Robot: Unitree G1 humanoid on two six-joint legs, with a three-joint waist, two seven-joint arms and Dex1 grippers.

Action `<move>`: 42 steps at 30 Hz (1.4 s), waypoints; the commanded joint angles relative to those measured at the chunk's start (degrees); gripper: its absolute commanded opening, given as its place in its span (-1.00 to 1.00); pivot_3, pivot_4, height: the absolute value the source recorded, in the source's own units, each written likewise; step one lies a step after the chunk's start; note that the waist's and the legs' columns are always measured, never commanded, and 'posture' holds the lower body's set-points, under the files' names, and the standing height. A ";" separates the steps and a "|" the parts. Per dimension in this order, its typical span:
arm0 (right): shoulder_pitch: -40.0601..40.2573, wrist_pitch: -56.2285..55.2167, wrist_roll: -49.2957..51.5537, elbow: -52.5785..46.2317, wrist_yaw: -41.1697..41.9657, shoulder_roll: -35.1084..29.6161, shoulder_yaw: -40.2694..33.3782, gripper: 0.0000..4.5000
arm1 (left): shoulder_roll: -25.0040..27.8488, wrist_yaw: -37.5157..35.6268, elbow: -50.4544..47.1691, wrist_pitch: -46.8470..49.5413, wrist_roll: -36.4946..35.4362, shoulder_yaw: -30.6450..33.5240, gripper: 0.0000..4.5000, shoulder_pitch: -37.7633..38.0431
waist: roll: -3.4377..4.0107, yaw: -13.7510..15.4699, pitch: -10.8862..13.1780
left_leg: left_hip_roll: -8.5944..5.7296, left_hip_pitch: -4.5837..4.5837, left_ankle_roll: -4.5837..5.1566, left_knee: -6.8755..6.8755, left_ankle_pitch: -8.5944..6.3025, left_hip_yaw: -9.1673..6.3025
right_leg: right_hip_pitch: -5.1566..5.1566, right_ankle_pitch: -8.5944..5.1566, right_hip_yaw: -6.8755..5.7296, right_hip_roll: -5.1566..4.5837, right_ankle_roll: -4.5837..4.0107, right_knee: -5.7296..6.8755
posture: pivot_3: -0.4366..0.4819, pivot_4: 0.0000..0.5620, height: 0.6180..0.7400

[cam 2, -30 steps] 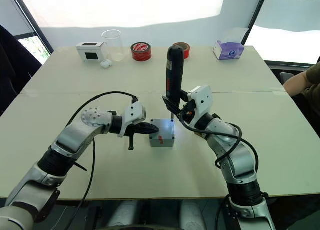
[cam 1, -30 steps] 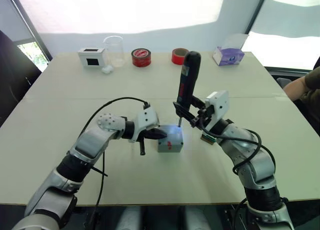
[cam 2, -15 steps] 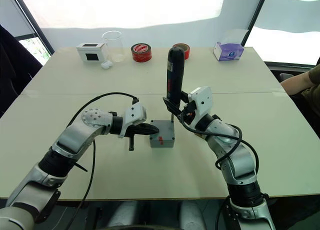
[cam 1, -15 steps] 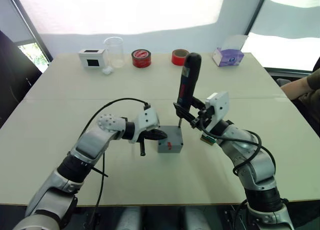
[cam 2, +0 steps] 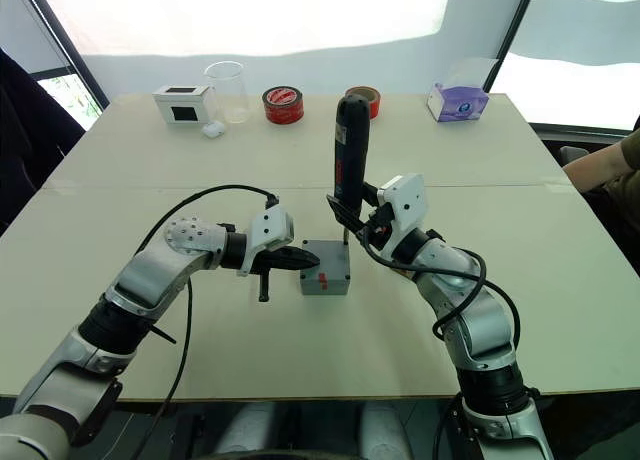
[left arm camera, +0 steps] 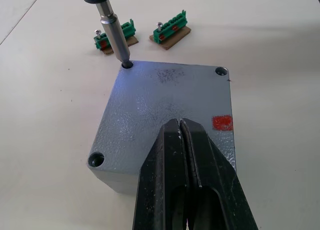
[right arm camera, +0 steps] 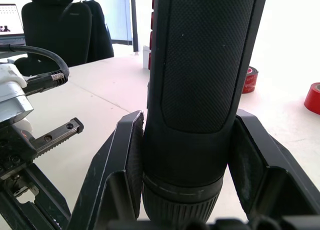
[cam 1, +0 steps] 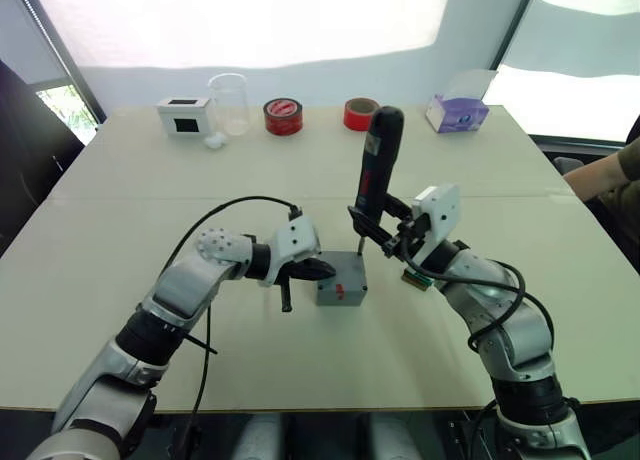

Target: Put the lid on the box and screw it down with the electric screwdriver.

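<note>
Screwing step: right claw (cam 2: 352,223) grips screwdriver (cam 2: 349,150), bit in lid (left arm camera: 165,110) corner hole. Left claw (left arm camera: 184,155) clenched, pressing lid. Next: put screwdriver down.

No readable text anywhere. The lid (left arm camera: 165,110) carries a plain red mark near one edge and a faint scuffed patch, no letters. The purple tissue box (cam 1: 456,111) at the table's far side has a light oval label, print too small to read.
</note>
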 commanded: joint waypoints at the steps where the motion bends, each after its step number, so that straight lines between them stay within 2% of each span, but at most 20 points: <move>1: -1.86 6.27 3.09 -1.38 1.63 -3.71 -3.01 -0.22 | -0.13 -0.22 0.75 -0.64 0.82 -0.20 -1.00 0.05 | 0.02 0.11 0.03 | -0.02 -0.06 0.00 0.00 0.00 0.00 | -0.05 0.00 -0.01 -0.03 0.00 -0.01 | -0.05 -0.47 1.00; 5: -11.75 14.86 14.07 -5.84 0.77 -7.35 -10.97 -0.22 | -0.37 -0.28 1.20 -1.07 -0.11 1.01 -1.00 0.00 | 0.18 0.41 0.22 | -0.09 -0.88 0.00 0.17 0.02 0.00 | -0.63 0.05 -0.05 -0.12 -0.03 0.09 | -0.05 -0.47 1.00; 8: -16.21 20.04 19.89 -6.41 -1.15 -8.58 -14.66 -0.22 | -0.90 -0.34 1.05 -0.39 -1.58 2.41 -1.00 -0.14 | 0.32 0.93 0.37 | -0.26 -1.32 -0.02 0.22 0.06 0.01 | -1.13 0.15 -0.04 -0.24 0.12 0.23 | -0.05 -0.47 1.00; 9: -18.89 24.00 23.93 -5.47 -2.68 -9.44 -17.13 -0.22 | -1.64 -0.11 0.74 1.03 -3.57 4.15 -1.00 -0.63 | 0.33 1.01 0.37 | -0.25 -1.45 -0.03 0.21 0.06 0.01 | -1.28 0.17 -0.05 -0.22 0.17 0.25 | -0.05 -0.47 1.00; 11: -25.06 39.78 32.33 -0.42 -5.11 -15.23 -21.37 -0.22 | -3.51 0.21 -0.39 4.56 -9.47 8.97 -1.00 -2.05 | 0.61 1.01 0.64 | -0.25 -1.59 -0.04 0.20 0.07 -0.01 | -1.39 0.18 -0.10 -0.21 0.19 0.26 | -0.05 -0.47 1.00; 14: -28.41 47.75 34.49 5.77 -5.44 -22.22 -24.78 -0.22 | -3.86 -0.80 -3.08 8.16 -14.75 12.44 -1.00 -3.25 | 0.42 1.31 0.96 | -0.27 -1.95 -0.04 0.37 0.09 -0.08 | -1.61 0.19 -0.23 -0.25 0.20 0.30 | -0.05 -0.47 1.00; 19: -22.17 59.42 31.21 12.66 -0.54 -37.41 -20.17 -0.22 | -0.33 -4.99 -8.94 9.42 -16.88 10.48 -1.00 -2.60 | 0.44 1.23 1.06 | -0.41 -2.01 0.01 0.25 0.07 -0.20 | -1.48 0.18 -0.46 -0.35 0.19 0.06 | -0.05 -0.47 1.00; 23: -17.31 65.82 29.23 19.62 1.98 -43.41 -18.16 -0.22 | 2.38 -7.74 -12.16 7.92 -15.91 7.54 -1.00 -1.70 | 0.66 0.93 1.21 | -0.41 -2.02 0.11 0.28 0.02 -0.07 | -1.46 0.18 -0.48 -0.35 0.19 -0.06 | -0.05 -0.47 1.00; 29: -14.86 64.65 22.94 28.29 3.68 -46.26 -12.53 -0.22 | 2.81 -7.70 -13.23 6.00 -14.39 5.28 -1.00 -1.23 | 0.95 0.60 1.43 | -0.36 -1.96 0.12 0.37 0.04 0.00 | -1.48 0.18 -0.52 -0.22 0.22 0.13 | -0.05 -0.47 1.00; 32: -13.18 63.06 20.34 29.62 5.05 -46.32 -8.81 -0.22 | 2.58 -5.83 -13.03 4.96 -12.42 4.29 -1.00 -0.11 | 0.95 0.75 1.43 | -0.35 -1.94 0.12 0.42 0.04 0.00 | -1.45 0.18 -0.53 -0.06 0.23 0.16 | -0.05 -0.47 1.00; 41: -13.30 56.90 13.25 31.82 8.83 -46.25 -1.21 -0.22 | 3.00 -3.22 -15.07 6.36 -13.03 5.09 -1.00 2.36 | 0.93 0.79 1.48 | -0.26 -1.92 0.12 0.56 0.04 -0.02 | -1.40 0.19 -0.52 0.06 0.28 0.23 | -0.05 -0.47 1.00; 42: -13.09 55.97 12.40 31.87 9.39 -46.25 -0.43 0.01 | 3.12 -3.05 -14.92 6.32 -12.91 5.10 -1.00 2.40 | 0.92 0.79 1.48 | -0.23 -1.92 0.12 0.61 0.03 -0.03 | -1.37 0.19 -0.53 0.10 0.28 0.23 | -0.05 -0.47 1.00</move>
